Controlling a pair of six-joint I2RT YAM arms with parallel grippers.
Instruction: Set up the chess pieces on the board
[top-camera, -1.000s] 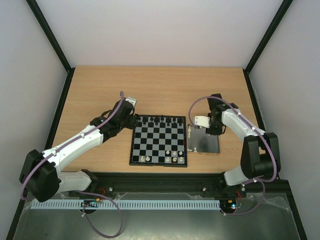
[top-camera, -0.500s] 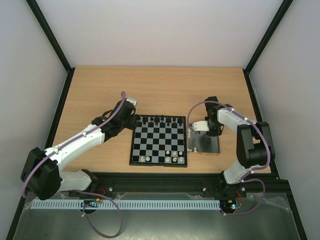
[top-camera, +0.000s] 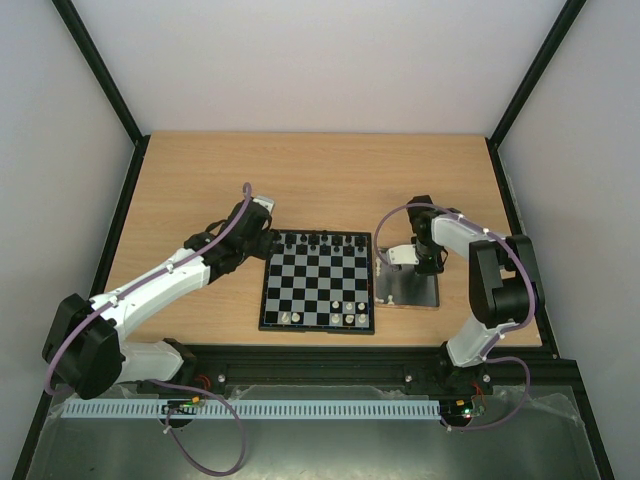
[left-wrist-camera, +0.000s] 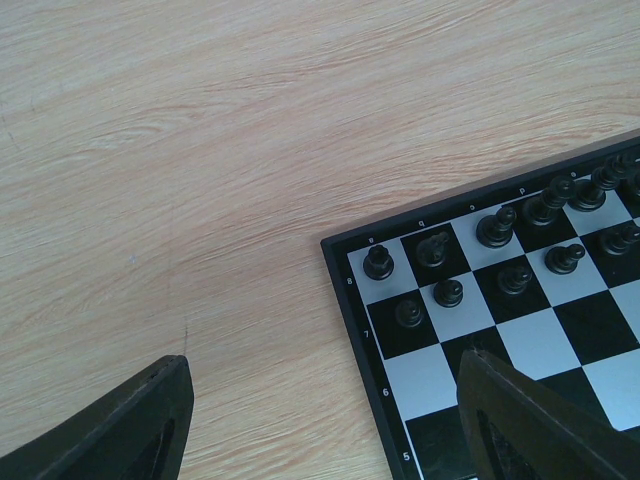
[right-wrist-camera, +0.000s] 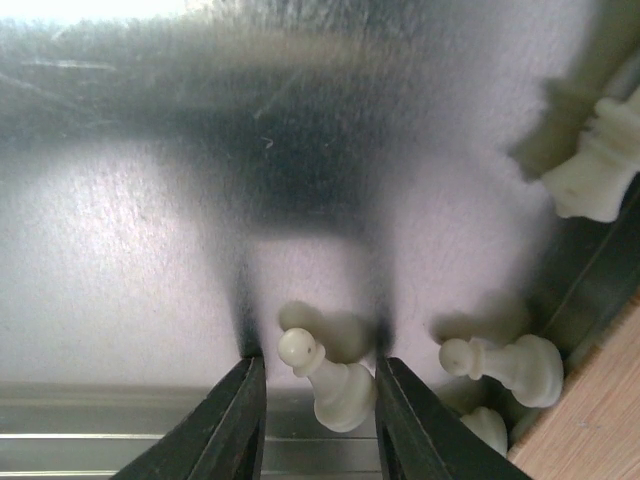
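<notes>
The board (top-camera: 316, 283) lies mid-table, with black figures on its far rows and several cream-white chess pieces (top-camera: 349, 313) on its near right squares. My right gripper (top-camera: 397, 262) is low over the metal tray (top-camera: 414, 291). In the right wrist view its jaws (right-wrist-camera: 318, 372) are open on either side of a tilted white pawn (right-wrist-camera: 328, 384), with a gap on the left. My left gripper (top-camera: 262, 241) is wide open and empty at the board's far left corner (left-wrist-camera: 346, 300), its fingers (left-wrist-camera: 115, 430) straddling the border.
More white pieces lie on the tray: a pawn on its side (right-wrist-camera: 505, 365), a taller piece (right-wrist-camera: 592, 168) and another at the rim (right-wrist-camera: 487, 427). Black figures (left-wrist-camera: 378, 263) fill the board's corner squares. Bare wooden table (left-wrist-camera: 200, 150) lies left of the board.
My right gripper has come down and nearer over the tray, and its arm has folded in. The left arm has hardly moved.
</notes>
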